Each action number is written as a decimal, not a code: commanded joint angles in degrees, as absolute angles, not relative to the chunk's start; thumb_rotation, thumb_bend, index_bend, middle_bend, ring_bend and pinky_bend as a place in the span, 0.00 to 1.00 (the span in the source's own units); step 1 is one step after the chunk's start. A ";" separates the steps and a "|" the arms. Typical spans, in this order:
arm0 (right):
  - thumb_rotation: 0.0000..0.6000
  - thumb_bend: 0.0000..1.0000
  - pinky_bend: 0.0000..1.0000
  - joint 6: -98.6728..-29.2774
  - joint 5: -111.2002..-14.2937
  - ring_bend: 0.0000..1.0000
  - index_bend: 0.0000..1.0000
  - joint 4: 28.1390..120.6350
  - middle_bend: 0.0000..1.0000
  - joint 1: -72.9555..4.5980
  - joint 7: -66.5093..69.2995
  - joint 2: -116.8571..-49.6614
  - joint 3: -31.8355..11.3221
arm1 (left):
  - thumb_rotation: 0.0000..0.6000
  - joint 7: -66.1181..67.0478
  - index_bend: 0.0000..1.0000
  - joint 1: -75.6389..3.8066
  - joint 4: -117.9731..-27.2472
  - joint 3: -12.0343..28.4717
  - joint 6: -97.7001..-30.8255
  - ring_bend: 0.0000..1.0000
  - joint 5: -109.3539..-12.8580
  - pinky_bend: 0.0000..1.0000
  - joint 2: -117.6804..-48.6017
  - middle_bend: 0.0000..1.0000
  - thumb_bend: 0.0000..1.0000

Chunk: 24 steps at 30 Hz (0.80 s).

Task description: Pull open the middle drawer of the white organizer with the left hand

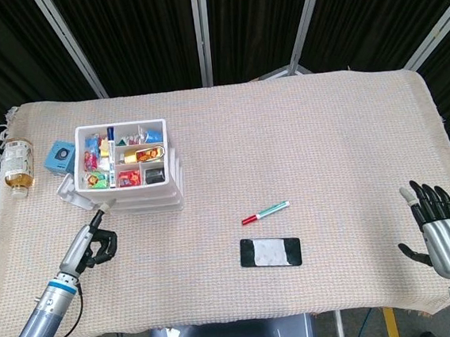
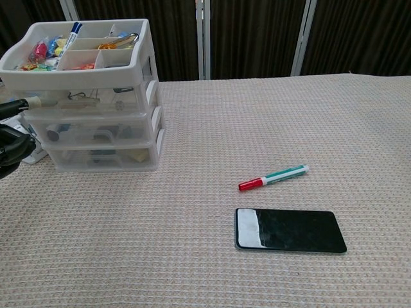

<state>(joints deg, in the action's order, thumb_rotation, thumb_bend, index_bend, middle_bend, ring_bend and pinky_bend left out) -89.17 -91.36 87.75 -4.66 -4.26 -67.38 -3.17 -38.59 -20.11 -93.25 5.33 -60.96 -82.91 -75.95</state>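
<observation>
The white organizer [image 1: 171, 170] stands at the table's left, its top tray full of small colourful items. In the chest view the organizer [image 2: 149, 78] shows three stacked drawers, and the middle drawer [image 2: 96, 130] sits flush with the others. My left hand [image 1: 95, 243] hovers just in front of the organizer's near left corner. It holds nothing; one finger stretches toward the drawers and the rest curl in. The chest view catches the left hand [image 2: 11, 142] at the frame's left edge. My right hand [image 1: 436, 226] rests at the near right with fingers spread, empty.
A red-and-green marker [image 1: 265, 212] and a black phone [image 1: 271, 252] lie mid-table. A bottle [image 1: 17, 164], a blue box [image 1: 60, 156] and a white object [image 1: 68, 191] sit left of the organizer. A woven cloth [image 1: 326, 143] covers the table.
</observation>
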 commanded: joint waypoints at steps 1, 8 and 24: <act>1.00 0.02 0.00 -89.03 -91.42 0.00 0.00 87.81 0.00 -4.70 -4.21 -67.36 -3.09 | 1.00 -38.70 0.00 -20.90 -92.77 5.67 -59.92 0.87 -82.11 0.74 -76.77 0.79 0.72; 1.00 0.02 0.00 -89.15 -91.39 0.00 0.00 88.03 0.00 -4.65 -3.78 -67.12 -3.15 | 1.00 -38.31 0.00 -22.45 -91.93 6.56 -58.29 0.87 -80.27 0.74 -79.01 0.79 0.72; 1.00 0.02 0.00 -88.93 -91.42 0.00 0.00 88.39 0.00 -4.67 -3.13 -66.66 -3.07 | 1.00 -39.77 0.00 -24.71 -90.90 6.98 -56.10 0.87 -78.83 0.74 -81.66 0.79 0.72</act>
<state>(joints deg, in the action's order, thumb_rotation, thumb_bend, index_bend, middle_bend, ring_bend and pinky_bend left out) -88.96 -91.42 88.37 -4.66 -3.12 -66.67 -3.09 -39.66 -24.62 -90.95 6.98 -56.19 -78.86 -81.58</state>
